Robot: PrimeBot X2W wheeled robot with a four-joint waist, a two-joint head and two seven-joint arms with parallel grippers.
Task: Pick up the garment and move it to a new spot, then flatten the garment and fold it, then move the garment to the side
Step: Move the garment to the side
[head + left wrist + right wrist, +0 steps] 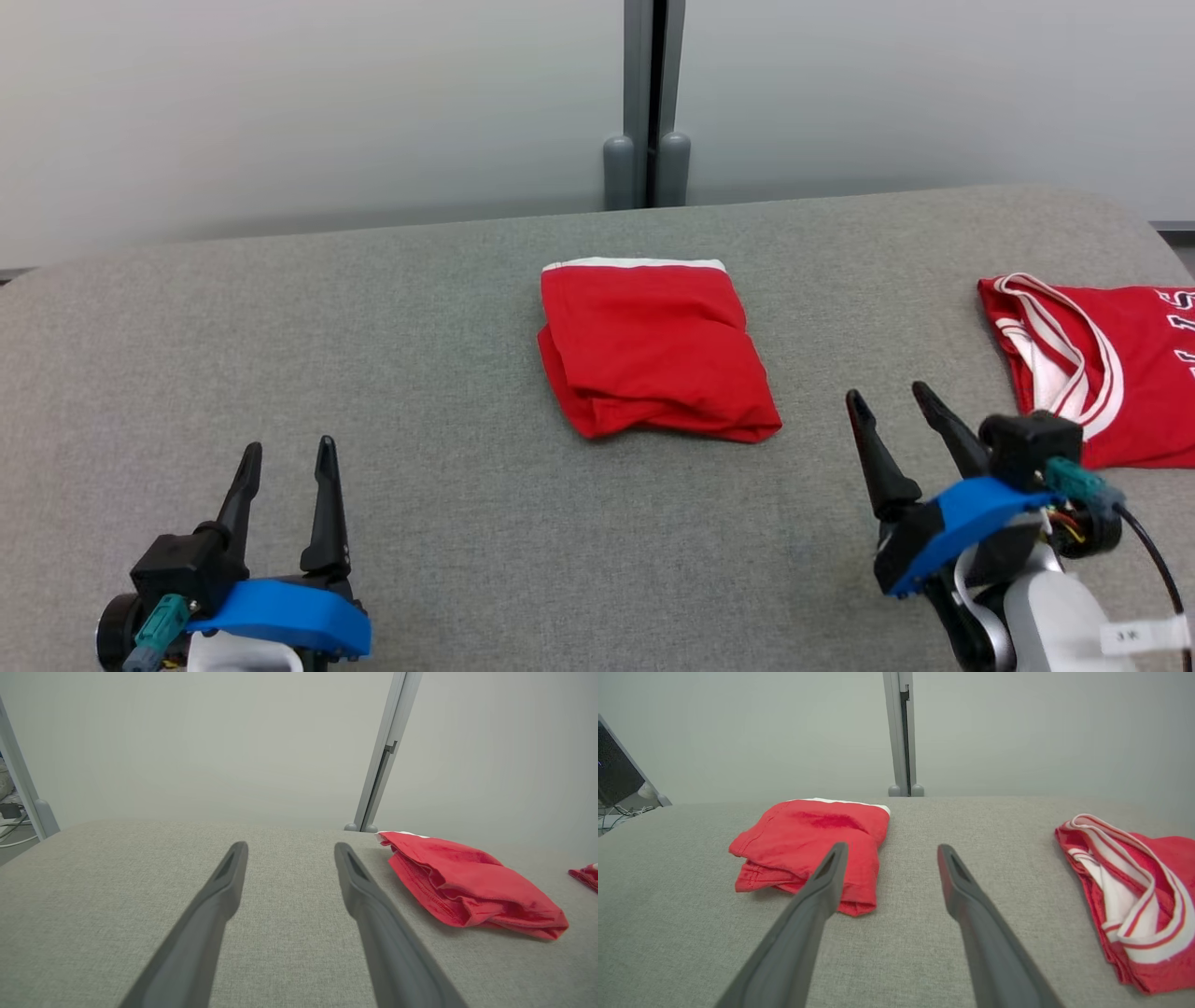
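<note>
Left gripper (288, 446): 2 long black fingers (327, 504), tapered to slim points, on black block. Curved blue guard (280, 621) beneath; teal connector (161, 623) at side.

Right gripper (887, 392): same 2 black fingers, blue collar (962, 527), black housing (1027, 448), teal plug (1074, 481) feeding black cable (1153, 560). Red and yellow wires (1064, 527) behind. Pale forearm (1064, 625) with white label (1144, 637), print unreadable.

Wrist views: fingers matte dark grey, recessed slot near each tip.

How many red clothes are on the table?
2. A folded red garment lies in the middle; a red jersey with white stripes lies at the right, partly cut off by the picture's edge.
</note>
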